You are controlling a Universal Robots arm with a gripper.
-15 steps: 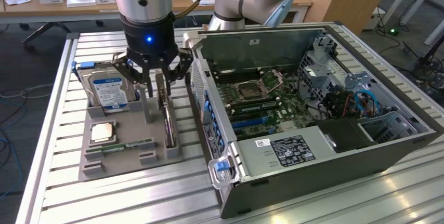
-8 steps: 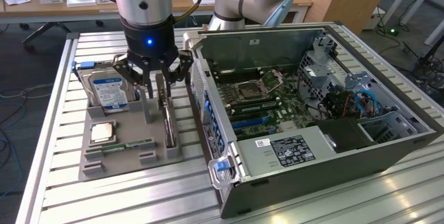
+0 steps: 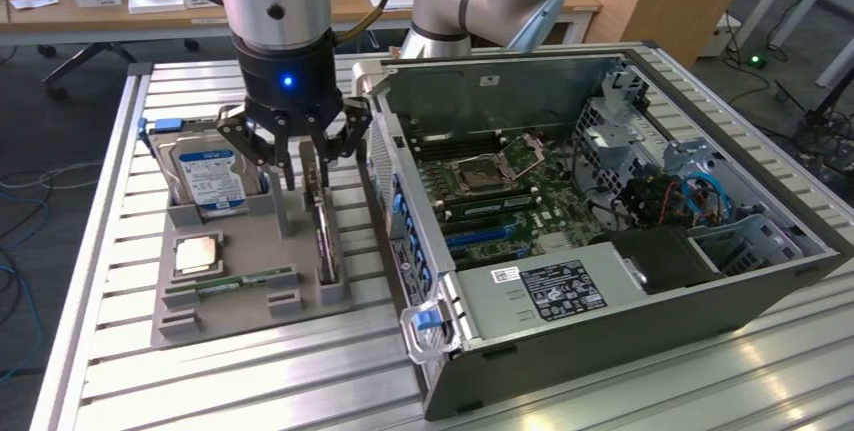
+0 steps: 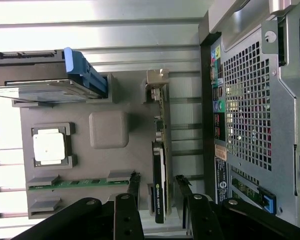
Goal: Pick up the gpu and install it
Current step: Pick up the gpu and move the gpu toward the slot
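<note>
The gpu (image 3: 326, 241) stands on its long edge in a slot of the grey holder tray (image 3: 240, 303), between the tray's other parts and the open computer case (image 3: 601, 201). In the wrist view the gpu (image 4: 159, 165) shows a dark face and a silver bracket at its far end. My gripper (image 3: 304, 173) hangs just over the card's upper part, open. Its fingers (image 4: 184, 186) stand one on each side of the card's edge, with a gap to it on both sides. My gripper (image 4: 158, 180) holds nothing.
In the same tray are a silver hard drive (image 3: 211, 176) with a blue-white label, a square processor (image 3: 198, 253) and a narrow green memory stick (image 3: 247, 279). The case's rear wall (image 4: 250, 100) rises close beside the card. Everything rests on a slatted metal table (image 3: 267, 381).
</note>
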